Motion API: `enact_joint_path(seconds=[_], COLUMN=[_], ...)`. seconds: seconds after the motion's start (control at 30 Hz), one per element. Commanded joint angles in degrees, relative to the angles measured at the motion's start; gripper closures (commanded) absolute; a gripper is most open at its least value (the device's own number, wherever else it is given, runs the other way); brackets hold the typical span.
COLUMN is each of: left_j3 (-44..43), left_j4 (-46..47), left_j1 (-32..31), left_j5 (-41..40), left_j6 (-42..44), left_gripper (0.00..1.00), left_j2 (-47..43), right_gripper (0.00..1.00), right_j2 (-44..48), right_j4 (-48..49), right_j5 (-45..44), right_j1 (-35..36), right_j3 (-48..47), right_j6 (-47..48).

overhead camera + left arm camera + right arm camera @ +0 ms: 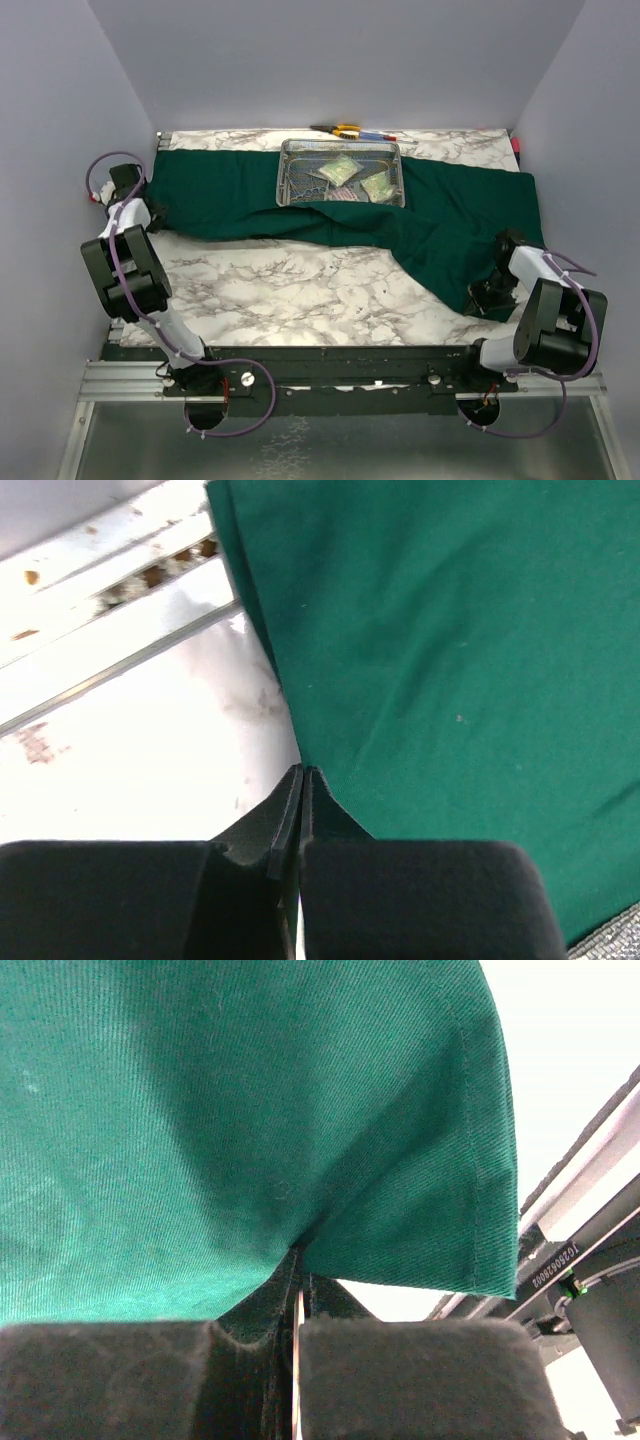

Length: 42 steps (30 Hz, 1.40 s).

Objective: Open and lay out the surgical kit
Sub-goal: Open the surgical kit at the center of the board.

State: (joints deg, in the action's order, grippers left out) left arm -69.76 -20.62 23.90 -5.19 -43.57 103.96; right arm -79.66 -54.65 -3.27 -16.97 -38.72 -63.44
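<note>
Right at the jaws the cloth wrap (250,1110) was matt green woven twill, hem stitched. Further out from them, wire-mesh tray (287,190) looked shiny steel, packets (341,168) clear glossy plastic, bench (290,290) smooth marble-look.

Seemingly marble table (280,290), lavender walls (330,60)

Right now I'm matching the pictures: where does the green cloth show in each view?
Top: cloth across the far half, under the tray.
Left wrist: cloth fills the right side.
Right wrist: cloth fills the upper left.
Shared: the white table.
</note>
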Motion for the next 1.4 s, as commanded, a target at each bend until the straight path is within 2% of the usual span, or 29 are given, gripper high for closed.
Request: enact_joint_path(seconds=[0.0, 0.33, 0.53, 0.7, 0.9, 1.13, 1.37], left_j3=[0.86, 11.64, 20.83, 24.40, 21.49, 20.71, 20.27], left_j4=[-9.41, -19.92, -24.31, -28.06, -34.59, -40.88, -48.95], left_j1=[-0.08, 0.00, -0.06, -0.03, 0.26, 1.63, 3.59], left_j5=[-6.40, -8.66, -12.69, -16.96, -25.19, -28.56, -32.18], left_j6=[3.19, 4.34, 1.93, -0.80, -4.99, -12.90, -22.19], left_gripper=[1.00, 1.00, 1.00, 1.00, 1.00, 1.00, 1.00], left_j2=[-10.78, -31.18, -37.41, -38.66, -37.41, -36.05, -35.25], right_gripper=[1.00, 1.00, 0.99, 1.00, 1.00, 1.00, 1.00], right_j2=[1.36, 6.28, 6.18, 2.41, -1.81, -6.87, -7.78], right_j4=[7.74, 5.39, 5.73, 6.50, 4.83, -1.33, -6.88], right_j5=[-10.04, -24.98, -25.95, -24.72, -26.14, -32.20, -37.47], right_j1=[0.18, -1.80, -7.74, -15.19, -19.13, -20.52, -22.31], right_j3=[1.01, -4.21, -4.29, -3.74, -6.15, -9.42, -11.49], right_j6=[-1.15, 4.21, 8.05, 10.89, 10.85, 4.80, -1.15])
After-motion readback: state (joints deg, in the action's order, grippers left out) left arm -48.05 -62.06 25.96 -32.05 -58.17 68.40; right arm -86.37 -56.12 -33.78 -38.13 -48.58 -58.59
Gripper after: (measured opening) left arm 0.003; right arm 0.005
